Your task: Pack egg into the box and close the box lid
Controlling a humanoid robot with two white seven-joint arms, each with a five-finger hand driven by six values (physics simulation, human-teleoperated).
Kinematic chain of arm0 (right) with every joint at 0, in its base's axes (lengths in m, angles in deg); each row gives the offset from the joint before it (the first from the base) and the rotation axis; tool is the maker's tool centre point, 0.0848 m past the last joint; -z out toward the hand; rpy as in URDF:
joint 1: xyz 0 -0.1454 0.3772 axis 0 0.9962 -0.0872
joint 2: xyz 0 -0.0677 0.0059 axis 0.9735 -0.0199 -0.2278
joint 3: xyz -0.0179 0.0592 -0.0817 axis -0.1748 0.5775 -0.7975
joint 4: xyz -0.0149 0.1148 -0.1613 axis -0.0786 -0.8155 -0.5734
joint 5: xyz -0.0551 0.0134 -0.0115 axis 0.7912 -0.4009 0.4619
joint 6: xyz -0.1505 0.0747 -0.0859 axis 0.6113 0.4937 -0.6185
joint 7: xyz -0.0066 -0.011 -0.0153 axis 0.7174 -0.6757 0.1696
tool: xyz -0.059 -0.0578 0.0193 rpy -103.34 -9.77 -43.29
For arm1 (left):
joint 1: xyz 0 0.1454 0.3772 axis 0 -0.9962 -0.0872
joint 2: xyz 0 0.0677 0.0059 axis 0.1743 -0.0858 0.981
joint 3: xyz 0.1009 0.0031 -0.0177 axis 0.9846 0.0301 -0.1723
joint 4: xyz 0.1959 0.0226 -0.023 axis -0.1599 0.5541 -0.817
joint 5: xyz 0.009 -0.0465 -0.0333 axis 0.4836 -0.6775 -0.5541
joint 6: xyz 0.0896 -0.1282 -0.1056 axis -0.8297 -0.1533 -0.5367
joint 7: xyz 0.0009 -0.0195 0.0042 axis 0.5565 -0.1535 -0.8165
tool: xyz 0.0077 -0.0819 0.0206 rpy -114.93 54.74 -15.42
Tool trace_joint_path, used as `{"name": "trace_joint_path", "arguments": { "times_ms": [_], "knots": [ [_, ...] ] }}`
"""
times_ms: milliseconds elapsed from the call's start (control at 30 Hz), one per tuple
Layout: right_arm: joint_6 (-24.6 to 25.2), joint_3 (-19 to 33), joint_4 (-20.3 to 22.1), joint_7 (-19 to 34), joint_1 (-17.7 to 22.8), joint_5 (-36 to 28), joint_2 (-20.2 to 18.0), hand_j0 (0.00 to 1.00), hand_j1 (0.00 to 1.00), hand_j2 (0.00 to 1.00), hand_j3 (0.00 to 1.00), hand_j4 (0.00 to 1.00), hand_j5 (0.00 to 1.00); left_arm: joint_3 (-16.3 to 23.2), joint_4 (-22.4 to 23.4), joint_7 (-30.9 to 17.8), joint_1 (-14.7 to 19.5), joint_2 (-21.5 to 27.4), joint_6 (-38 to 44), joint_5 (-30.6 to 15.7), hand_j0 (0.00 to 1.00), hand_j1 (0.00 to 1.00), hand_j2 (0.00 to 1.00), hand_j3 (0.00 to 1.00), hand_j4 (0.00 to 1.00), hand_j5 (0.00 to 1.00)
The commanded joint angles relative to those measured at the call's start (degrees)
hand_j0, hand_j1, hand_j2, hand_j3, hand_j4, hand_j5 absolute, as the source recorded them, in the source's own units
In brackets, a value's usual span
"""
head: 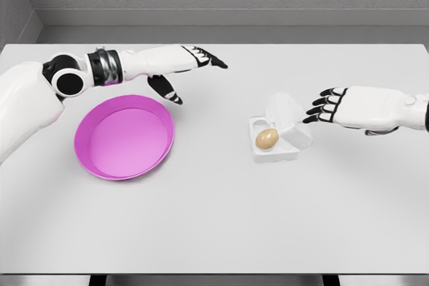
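A tan egg (267, 139) sat in the small white plastic box (276, 147), whose lid (289, 122) stood raised at 2 o'clock, hiding the box's far edge. The right hand (330, 106), at 3 o'clock, was released, empty; the left hand (182, 65), at 10 o'clock above the round magenta bowl (125, 136), was likewise.

Pale grey table (214, 226), magenta bowl (125, 136) left, white box (278, 140) right, lid seemingly half-raised

Right arm (402, 108) cropped at the frame's right edge, left arm's shoulder (17, 108) cut off left, tabletop (221, 232) clipped at the sides.
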Motion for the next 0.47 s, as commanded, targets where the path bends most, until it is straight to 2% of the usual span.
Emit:
{"name": "trace_joint_path", "arguments": {
  "times_ms": [0,167,300,433],
  "knots": [
    [0.14,-0.06,0.62,-0.02,0.00,-0.89,0.63,1.00,1.00,1.00,1.00,1.00,1.00,-0.26,0.02,0.03,0.00,-0.04,0.10,-0.45,1.00,1.00,1.00,1.00,1.00,1.00],
    [0.14,0.03,0.18,-0.02,0.00,-1.42,0.72,1.00,1.00,1.00,1.00,1.00,1.00,-0.26,-0.07,0.12,-0.18,-0.13,0.10,-0.45,1.00,1.00,1.00,1.00,1.00,1.00],
    [0.14,1.61,-7.20,-0.02,-0.09,-4.85,0.63,1.00,1.00,1.00,1.00,1.00,1.00,-0.26,0.02,0.20,-0.18,-0.04,0.10,-0.45,1.00,1.00,1.00,1.00,1.00,1.00],
    [0.14,1.61,-8.52,-0.02,-0.09,-5.90,0.54,1.00,1.00,1.00,1.00,1.00,1.00,-0.26,0.10,0.29,-0.18,-0.04,0.10,-0.45,1.00,1.00,1.00,1.00,1.00,1.00]
  ]
}}
